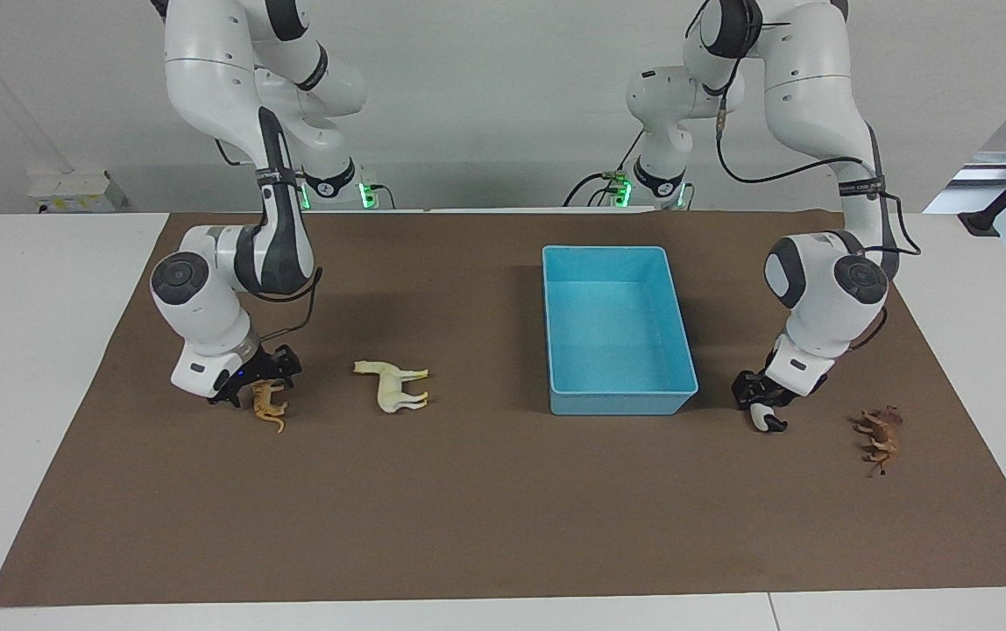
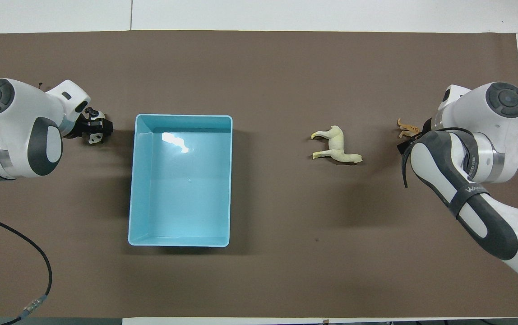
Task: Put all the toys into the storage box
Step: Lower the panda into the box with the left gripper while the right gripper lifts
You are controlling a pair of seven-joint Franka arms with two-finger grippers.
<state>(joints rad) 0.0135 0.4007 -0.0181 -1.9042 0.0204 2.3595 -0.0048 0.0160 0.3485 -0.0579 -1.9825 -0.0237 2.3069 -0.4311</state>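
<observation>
The light-blue storage box (image 1: 615, 329) stands empty on the brown mat; it also shows in the overhead view (image 2: 180, 180). My right gripper (image 1: 262, 379) is low over the orange tiger (image 1: 268, 405) (image 2: 408, 128), which rests on the mat toward the right arm's end. My left gripper (image 1: 761, 396) is down at the black-and-white panda (image 1: 768, 421), beside the box toward the left arm's end (image 2: 94, 136). The cream-white horse (image 1: 393, 386) (image 2: 336, 146) lies on its side between the tiger and the box. The brown maned animal (image 1: 878, 436) lies beside the panda, toward the left arm's end.
The brown mat (image 1: 503, 526) covers most of the white table. In the overhead view my left arm (image 2: 15, 131) hides the brown animal and my right arm (image 2: 462, 153) hides most of my right gripper.
</observation>
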